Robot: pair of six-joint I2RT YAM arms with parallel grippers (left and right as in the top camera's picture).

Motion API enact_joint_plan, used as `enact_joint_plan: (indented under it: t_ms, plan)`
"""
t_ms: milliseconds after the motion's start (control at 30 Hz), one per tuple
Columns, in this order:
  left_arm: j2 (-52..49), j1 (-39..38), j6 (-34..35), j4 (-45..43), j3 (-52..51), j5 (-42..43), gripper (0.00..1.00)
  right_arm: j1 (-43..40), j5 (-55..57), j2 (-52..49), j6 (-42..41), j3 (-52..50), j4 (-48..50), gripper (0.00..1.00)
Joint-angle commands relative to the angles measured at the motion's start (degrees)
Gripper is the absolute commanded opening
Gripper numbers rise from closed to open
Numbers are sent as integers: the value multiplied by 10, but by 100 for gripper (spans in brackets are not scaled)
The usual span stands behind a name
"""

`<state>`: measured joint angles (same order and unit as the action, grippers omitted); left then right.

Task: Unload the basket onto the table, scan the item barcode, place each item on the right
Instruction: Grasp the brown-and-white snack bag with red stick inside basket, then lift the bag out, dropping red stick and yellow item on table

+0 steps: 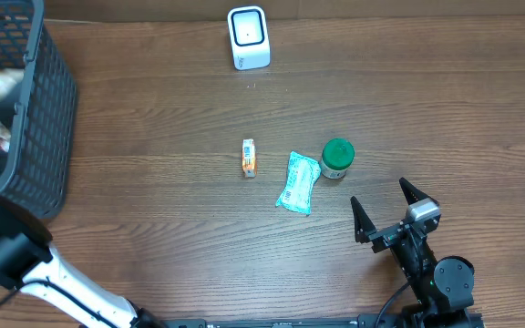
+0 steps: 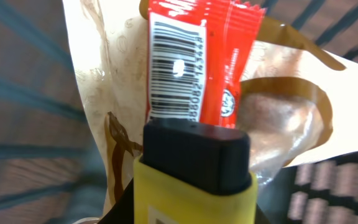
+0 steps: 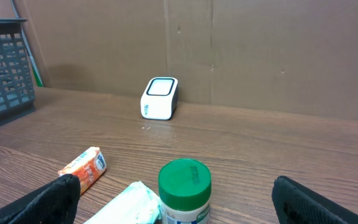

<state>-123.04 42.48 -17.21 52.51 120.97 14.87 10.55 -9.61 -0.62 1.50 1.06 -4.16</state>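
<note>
Left jaws at red barcoded packet [image 2: 191, 62], right jaws wide.

Overhead looks straight down on the counter [image 1: 153, 109]. The right wrist view sits low, near, facing the far scanner [image 3: 160, 98], which overhead shares. The left wrist view is pressed close on a red packet [image 2: 191, 62].

Print on a red wrapper

In the left wrist view the red wrapper [image 2: 229, 56] carries a white barcode [image 2: 173, 62]. The digits alongside its bars read roughly 88082 14344, with the last ones unclear. The white lettering next to it is too small to read.
</note>
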Motion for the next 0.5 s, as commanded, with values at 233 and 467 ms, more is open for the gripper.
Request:
enact_joint_plan:
  t_ms: [233, 467]
  plan:
    - [219, -16, 145, 7, 63, 13, 8, -1, 3, 4, -2, -6, 2, 100]
    - [312, -90, 200, 87, 63, 12, 7, -1, 3, 4, -2, -6, 2, 100]
